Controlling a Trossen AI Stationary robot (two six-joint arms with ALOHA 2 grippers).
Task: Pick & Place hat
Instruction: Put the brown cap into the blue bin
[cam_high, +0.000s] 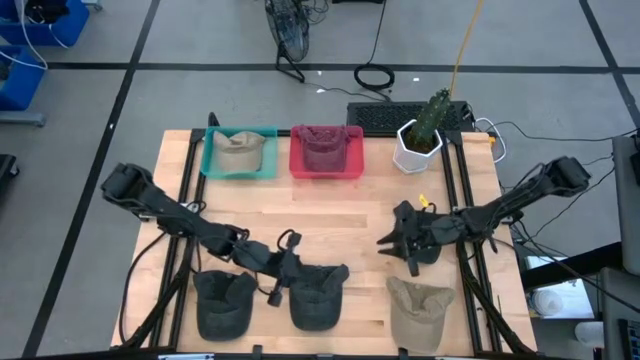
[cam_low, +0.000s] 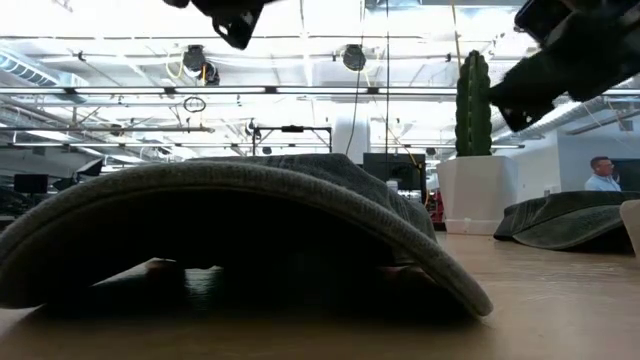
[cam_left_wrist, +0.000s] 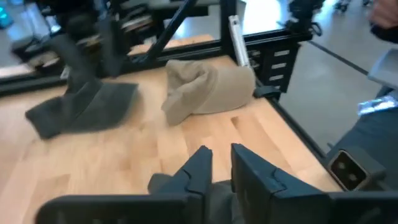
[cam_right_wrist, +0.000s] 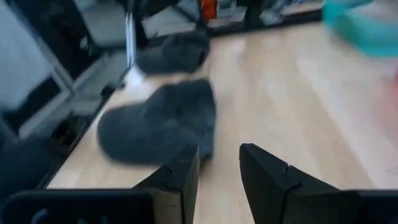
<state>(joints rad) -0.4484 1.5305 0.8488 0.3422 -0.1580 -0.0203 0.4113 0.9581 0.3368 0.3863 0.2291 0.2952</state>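
Note:
Three hats lie crown-up along the table's near edge: two dark grey ones (cam_high: 221, 302) (cam_high: 316, 298) and a tan one (cam_high: 419, 311). My left gripper (cam_high: 287, 246) hovers open just beyond the two grey hats. Its wrist view shows a narrow gap between the fingers (cam_left_wrist: 221, 167), with the tan hat (cam_left_wrist: 208, 88) and a grey hat (cam_left_wrist: 81, 109) ahead. My right gripper (cam_high: 398, 241) hovers open over bare wood beyond the tan hat. Its wrist view (cam_right_wrist: 219, 171) looks at the grey hats (cam_right_wrist: 158, 121) (cam_right_wrist: 174, 53). A grey hat (cam_low: 240, 225) fills the low view.
At the far edge stand a teal bin (cam_high: 212, 160) holding a tan hat (cam_high: 240, 150), a pink bin (cam_high: 298, 160) holding a maroon hat (cam_high: 323, 148), and a cactus in a white pot (cam_high: 418, 148). Bare wood lies in the table's middle. A person shows far off (cam_low: 602, 172).

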